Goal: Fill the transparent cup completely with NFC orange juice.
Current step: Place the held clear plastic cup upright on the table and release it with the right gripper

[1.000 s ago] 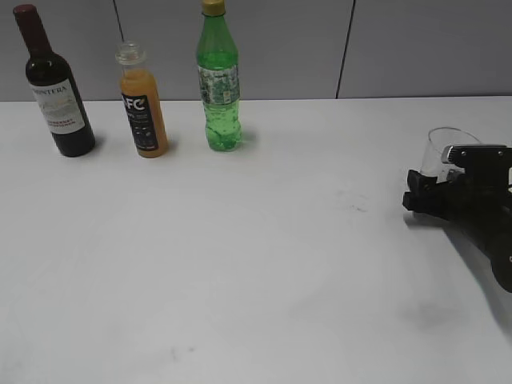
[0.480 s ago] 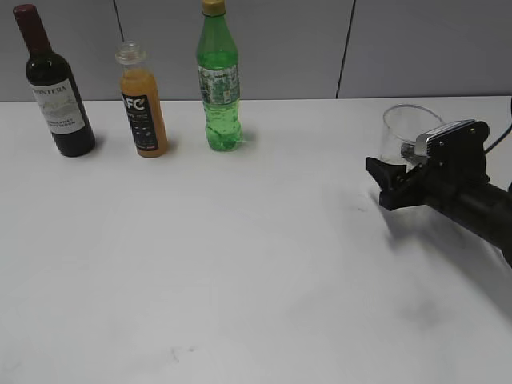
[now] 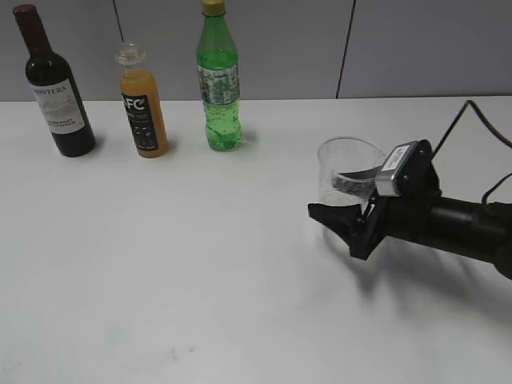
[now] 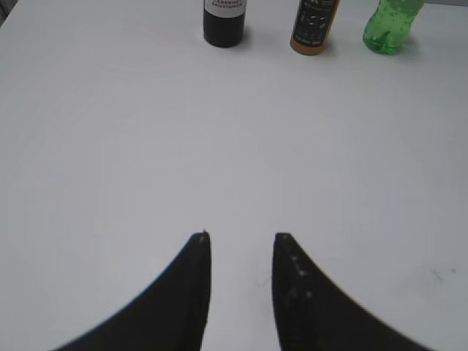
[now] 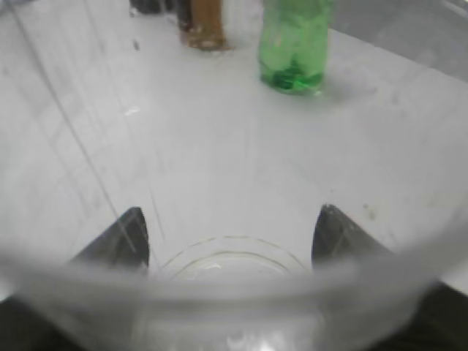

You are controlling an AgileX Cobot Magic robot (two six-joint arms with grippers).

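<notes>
Exterior view, right gripper [image 3: 346, 218] clasping the empty transparent cup [image 3: 350, 171] right of and nearer the camera than the green soda bottle [image 3: 218, 78], NFC orange juice bottle [image 3: 142, 104] left of it, wine bottle [image 3: 56, 86] farther left, left gripper [image 4: 240, 243] parted, holding nothing

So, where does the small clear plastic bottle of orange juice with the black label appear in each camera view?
Exterior view: small clear plastic bottle of orange juice, upper left, between the dark wine bottle and the green soda bottle.
Left wrist view: top edge, right of centre, only its lower part.
Right wrist view: top edge, left of centre, blurred through the transparent cup.
Shared landmark: the green soda bottle.
</notes>
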